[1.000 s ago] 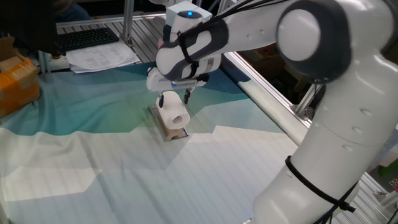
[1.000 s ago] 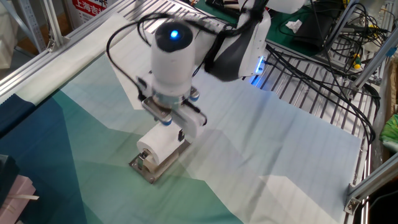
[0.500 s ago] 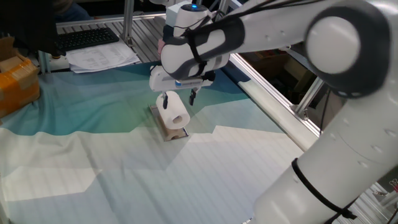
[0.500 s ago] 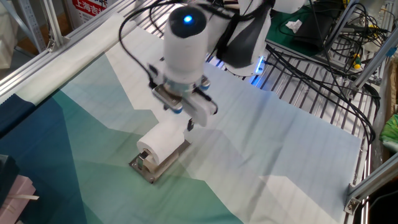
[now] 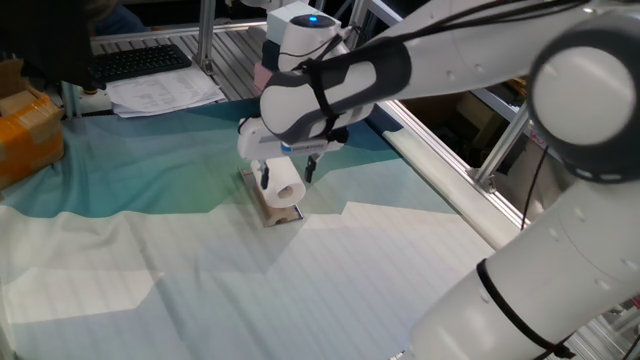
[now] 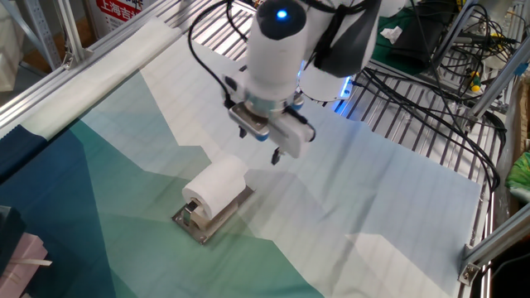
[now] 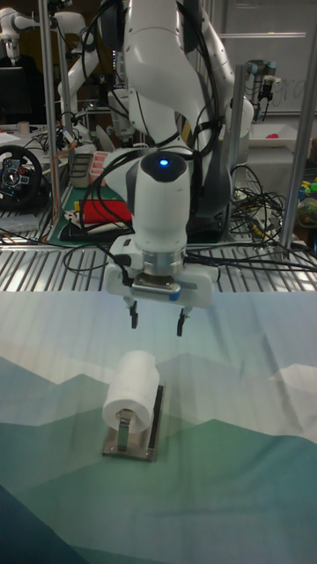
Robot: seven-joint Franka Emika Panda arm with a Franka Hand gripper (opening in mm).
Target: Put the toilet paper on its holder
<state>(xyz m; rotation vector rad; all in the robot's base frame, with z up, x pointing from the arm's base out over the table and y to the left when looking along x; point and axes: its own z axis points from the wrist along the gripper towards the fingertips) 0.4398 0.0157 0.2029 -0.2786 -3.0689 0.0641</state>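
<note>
On the patterned cloth (image 7: 229,458) the roll (image 7: 131,389) lay threaded on the holder (image 7: 132,445) (its base plate flat on the cloth), while the gripper (image 7: 157,322) hung just above and clear of it, fingers (image 7: 134,315) spread wide and empty.

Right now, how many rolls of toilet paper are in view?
1. The roll lies on the holder, on the cloth, below the open gripper. No other roll shows in any view.
</note>
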